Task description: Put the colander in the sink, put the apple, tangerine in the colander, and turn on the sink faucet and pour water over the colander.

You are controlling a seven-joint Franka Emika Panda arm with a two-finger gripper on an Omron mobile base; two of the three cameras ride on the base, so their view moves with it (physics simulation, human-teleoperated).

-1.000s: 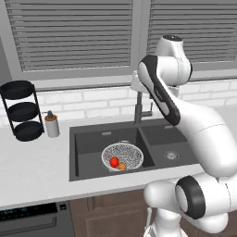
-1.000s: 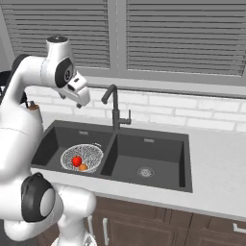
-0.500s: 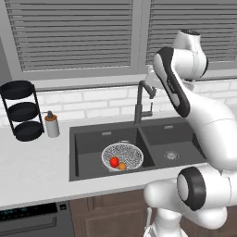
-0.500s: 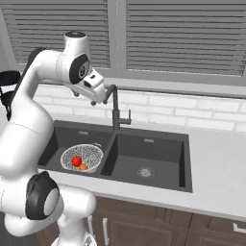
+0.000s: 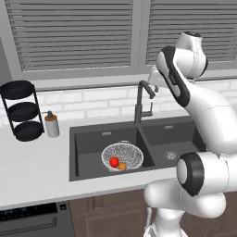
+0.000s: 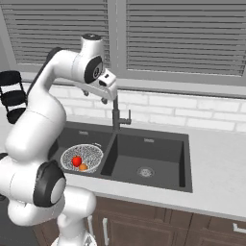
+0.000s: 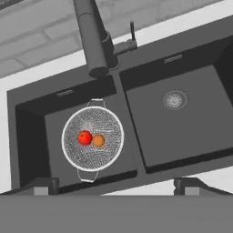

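Gripper (image 6: 106, 86) hangs high above the sink, beside the top of the faucet (image 7: 93, 38), jaws apart and empty. At six o'clock of the spout in the hand view, the colander (image 7: 93, 138) sits in the sink's (image 7: 191, 150) left basin, holding the apple (image 7: 84, 137) and the tangerine (image 7: 98, 140) touching side by side. No writing is legible anywhere.

I see the sink (image 5: 92, 139) set into the worktop (image 5: 32, 171), with two basins side by side. The colander (image 5: 122, 156) sits in the left basin, near its front wall. The apple (image 5: 114, 161) and the tangerine (image 5: 122, 165) lie inside the colander, touching each other, the apple on the left. The sink faucet (image 5: 139, 104) stands behind the sink, at the wall between the two basins. My end effector (image 6: 97, 97) hangs high above the sink, close by the top of the faucet. A pump bottle (image 5: 52, 124) stands on the worktop left of the sink. A rack (image 5: 21, 110) stands just left of the bottle.
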